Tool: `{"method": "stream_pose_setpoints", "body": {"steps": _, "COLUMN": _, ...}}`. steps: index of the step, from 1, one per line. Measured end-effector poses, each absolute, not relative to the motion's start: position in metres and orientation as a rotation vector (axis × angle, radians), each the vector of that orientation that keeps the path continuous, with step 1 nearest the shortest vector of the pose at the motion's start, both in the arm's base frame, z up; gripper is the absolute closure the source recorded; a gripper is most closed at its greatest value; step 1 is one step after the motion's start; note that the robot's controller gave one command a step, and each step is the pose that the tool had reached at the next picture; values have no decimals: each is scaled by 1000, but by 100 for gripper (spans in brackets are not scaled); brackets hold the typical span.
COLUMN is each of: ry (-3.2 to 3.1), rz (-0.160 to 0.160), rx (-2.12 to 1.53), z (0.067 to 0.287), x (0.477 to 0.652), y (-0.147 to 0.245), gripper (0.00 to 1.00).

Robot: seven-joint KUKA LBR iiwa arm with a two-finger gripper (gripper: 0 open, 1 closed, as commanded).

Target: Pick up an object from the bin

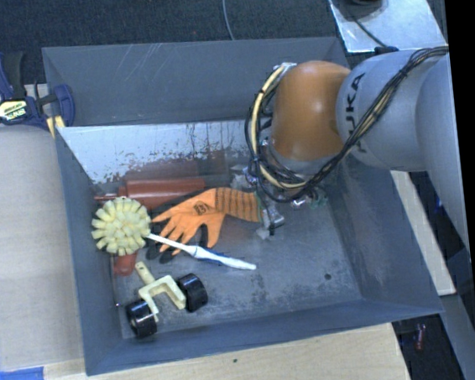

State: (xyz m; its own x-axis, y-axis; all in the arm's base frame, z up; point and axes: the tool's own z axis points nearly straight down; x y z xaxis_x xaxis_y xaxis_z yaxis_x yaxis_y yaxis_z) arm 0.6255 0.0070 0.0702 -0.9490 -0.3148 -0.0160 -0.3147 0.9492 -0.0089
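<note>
My gripper (267, 222) hangs low in the middle of the bin, under the arm's orange cover, just right of the striped cuff of an orange work glove (196, 217). The glove lies flat with its dark fingertips pointing left. A brush with a pale yellow bristly head (121, 225) lies left of the glove. Its white handle (206, 253) runs diagonally over the glove's fingertips toward the bin's middle. Whether anything is between the gripper's tips is hidden by the wrist.
A reddish-brown cylinder (161, 187) lies along the back wall. A pale yellow axle with two black wheels (165, 300) sits in the front left corner. A small brown piece (126, 265) lies below the brush head. The arm covers the bin's back right.
</note>
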Motion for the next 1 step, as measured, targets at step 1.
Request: {"method": "stream_pose_setpoints", "body": {"steps": 1, "ry": 3093, "rz": 0, "rx": -405, "z": 72, "x": 627, "y": 72, "gripper": 100}}
